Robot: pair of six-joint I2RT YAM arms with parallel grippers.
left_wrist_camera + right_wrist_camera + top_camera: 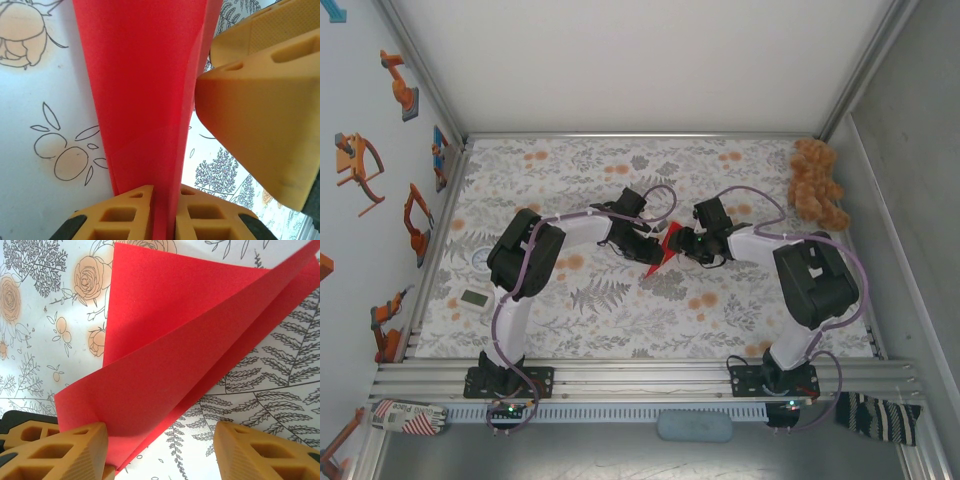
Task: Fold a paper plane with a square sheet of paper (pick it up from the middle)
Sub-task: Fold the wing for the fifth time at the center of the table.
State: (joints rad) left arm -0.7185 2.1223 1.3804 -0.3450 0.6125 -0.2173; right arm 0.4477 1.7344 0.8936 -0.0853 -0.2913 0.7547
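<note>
The red sheet of paper (pixel 663 252) is folded into a narrow pointed shape with creased layers and is held above the middle of the floral table. My left gripper (pixel 165 202) is shut on its narrow end, and the red sheet of paper (pixel 145 75) widens away from the pads. My right gripper (pixel 162 450) is open. The folded paper (pixel 175 340) rests against its left finger (pixel 82 447), and the right finger (pixel 260 455) stands clear over the cloth. In the top view the left gripper (pixel 648 246) and right gripper (pixel 686 243) meet at the paper.
A brown teddy bear (pixel 817 185) sits at the back right corner. A small white device (pixel 475 298) lies at the left edge. Enclosure walls ring the table, and an aluminium rail (pixel 640 378) runs along the near edge.
</note>
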